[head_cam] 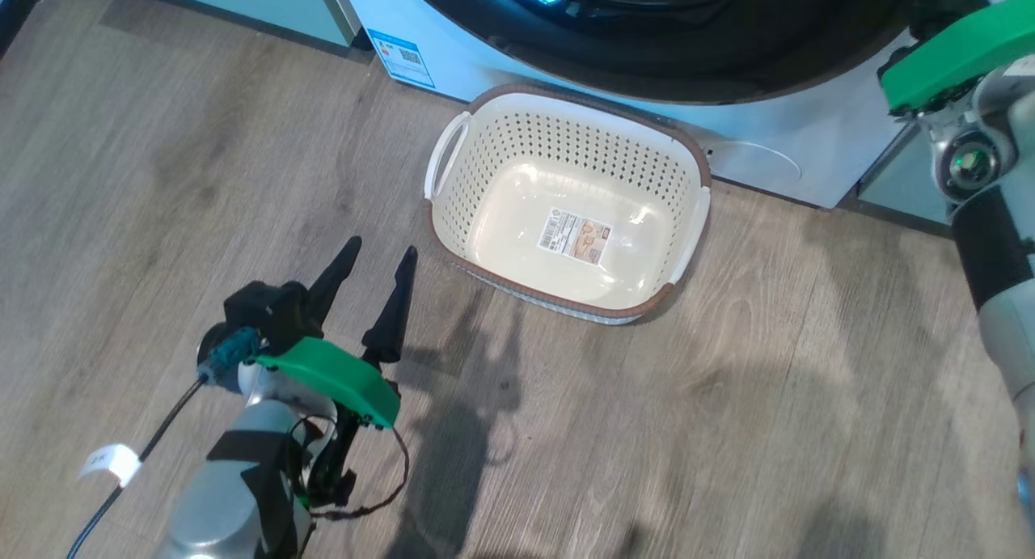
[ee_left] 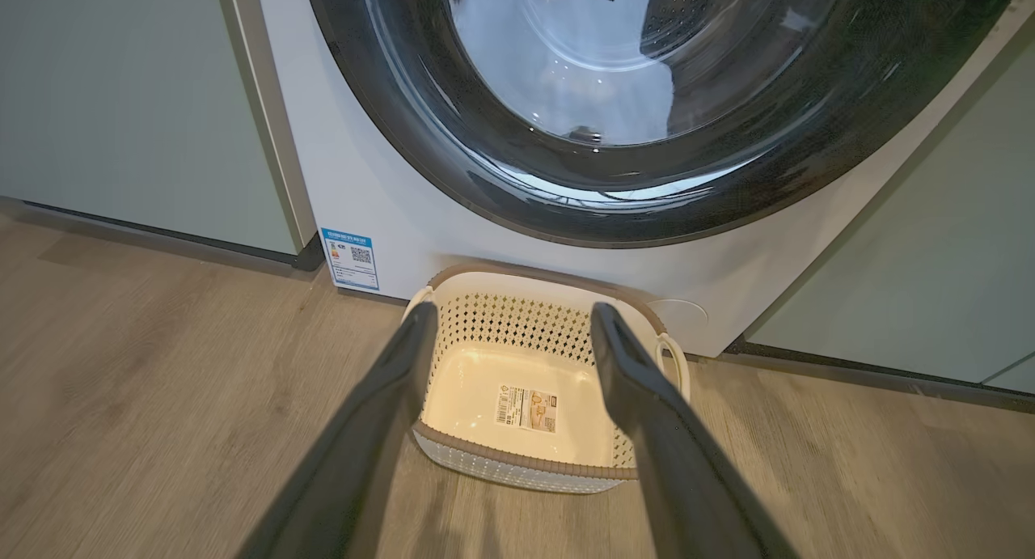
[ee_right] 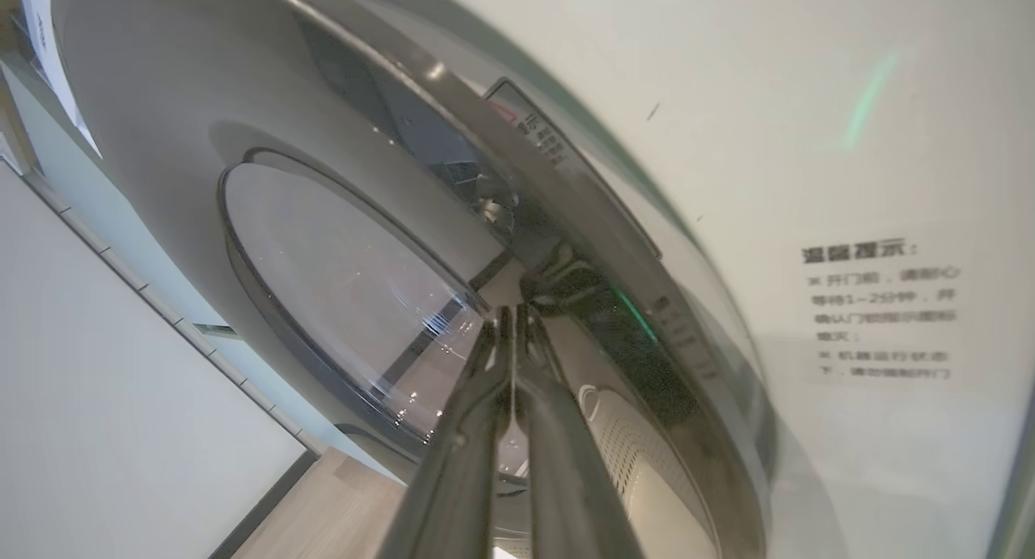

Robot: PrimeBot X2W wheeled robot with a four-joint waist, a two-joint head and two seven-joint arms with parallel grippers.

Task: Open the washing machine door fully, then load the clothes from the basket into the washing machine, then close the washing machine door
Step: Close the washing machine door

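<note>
— What is in the basket?
— The cream basket (head_cam: 558,150) stands on the wooden floor (head_cam: 162,179), just in front of the washing machine (ee_left: 388,195) and below its round door. A printed label (head_cam: 575,235) lies flat on the basket's glossy bottom.
— And the machine?
— The washing machine door (ee_left: 663,195) looks shut against the white front. Behind its glass bowl (ee_left: 582,57) a pale shape (ee_left: 598,98) shows against the drum, but reflections blur it too much to name.
— The fingers?
— The left gripper (head_cam: 382,247) hovers above the floor, to the basket's left in the head view. Its two dark fingers are spread wide, holding and touching nothing. In its own wrist view they frame the basket.
— The right one?
— The right gripper (ee_right: 513,312) is up by the door's rim, fingers pressed together with nothing between them. Their tips point at the glossy ring; whether they touch it I cannot tell.
</note>
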